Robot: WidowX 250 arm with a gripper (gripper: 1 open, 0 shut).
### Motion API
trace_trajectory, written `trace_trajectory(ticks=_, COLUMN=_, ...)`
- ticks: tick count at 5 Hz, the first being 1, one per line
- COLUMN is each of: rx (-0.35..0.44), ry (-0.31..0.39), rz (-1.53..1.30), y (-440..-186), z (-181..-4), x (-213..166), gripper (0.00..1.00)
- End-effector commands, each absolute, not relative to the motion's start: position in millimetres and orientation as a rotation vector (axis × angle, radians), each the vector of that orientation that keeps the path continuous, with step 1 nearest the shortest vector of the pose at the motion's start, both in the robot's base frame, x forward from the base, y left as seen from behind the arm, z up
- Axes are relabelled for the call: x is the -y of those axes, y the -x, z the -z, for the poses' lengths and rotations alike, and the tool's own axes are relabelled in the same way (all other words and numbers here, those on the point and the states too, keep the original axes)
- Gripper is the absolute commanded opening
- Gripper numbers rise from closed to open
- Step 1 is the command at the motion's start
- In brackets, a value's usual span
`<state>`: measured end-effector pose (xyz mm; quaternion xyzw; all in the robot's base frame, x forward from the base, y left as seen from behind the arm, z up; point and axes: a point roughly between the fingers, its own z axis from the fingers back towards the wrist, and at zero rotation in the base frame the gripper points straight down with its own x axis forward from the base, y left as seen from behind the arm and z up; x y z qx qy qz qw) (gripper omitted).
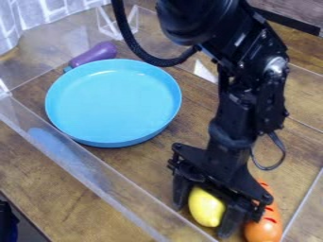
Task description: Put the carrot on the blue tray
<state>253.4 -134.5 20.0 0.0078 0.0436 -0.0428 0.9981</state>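
The blue tray point(111, 102) lies on the wooden table at the left, with nothing on it. My gripper point(214, 204) points straight down at the lower right, jaws spread wide. Only the orange body of the carrot point(263, 231) shows, at the bottom edge just right of my right finger point(251, 207), which hides part of it. A yellow lemon point(206, 207) shows between the fingers. Whether either finger touches the lemon or the carrot cannot be told.
A purple eggplant point(93, 52) lies just beyond the tray's far rim. Clear plastic walls point(70, 156) run along the near left side and the back of the table. The black arm point(246, 85) rises over the right half.
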Motion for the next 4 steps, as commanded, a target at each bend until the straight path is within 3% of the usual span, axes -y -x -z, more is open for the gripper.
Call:
trace_trajectory(ticks=1, rx=-0.052, ry=0.001, rz=0.145, y=-255.3, z=-32.2, x=147.2, gripper=0.0)
trace_trajectory(ticks=3, rx=-0.041, ry=-0.001, rz=0.135, y=-267.0, z=-40.8, x=150.8, gripper=0.0)
trace_trajectory(ticks=4, rx=-0.025, ry=-0.01, rz=0.166, y=-267.6, z=-56.2, x=141.6, gripper=0.0)
